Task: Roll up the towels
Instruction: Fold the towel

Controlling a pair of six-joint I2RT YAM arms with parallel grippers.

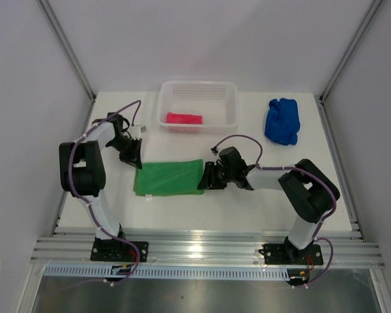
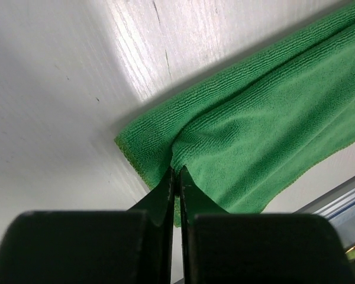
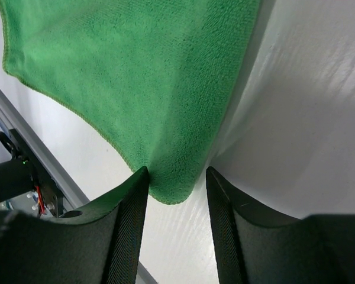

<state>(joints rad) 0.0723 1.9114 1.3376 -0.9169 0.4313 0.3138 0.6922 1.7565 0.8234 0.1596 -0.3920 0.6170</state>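
We see the green towel (image 1: 169, 177) lying flat on the white table (image 1: 182, 212), a little left of the middle of the top view, as a folded rectangle with its long side running left to right. The left gripper (image 1: 135, 160) sits at the towel's upper left corner. In the left wrist view its 2 black fingers (image 2: 165, 195) are pressed together at the bottom centre of the frame, pinching a small raised ridge of green cloth just in from the corner. The cloth puckers upward into the pinch, and the rest spreads flat toward the upper right of that frame.

The right gripper (image 1: 205, 177) is at the towel's right edge, near the lower right corner. In the right wrist view its 2 fingers (image 3: 130, 201) stand spread. The rounded green corner lies on the table in the gap between them, close against the finger on the left of the frame and clear of the other one.

The pink towel (image 1: 184, 119) lies as a short roll inside the white mesh basket (image 1: 199, 87) at the upper centre of the top view. The blue towel (image 1: 282, 121) sits bunched in a loose heap on the table at the upper right, well apart from both grippers.
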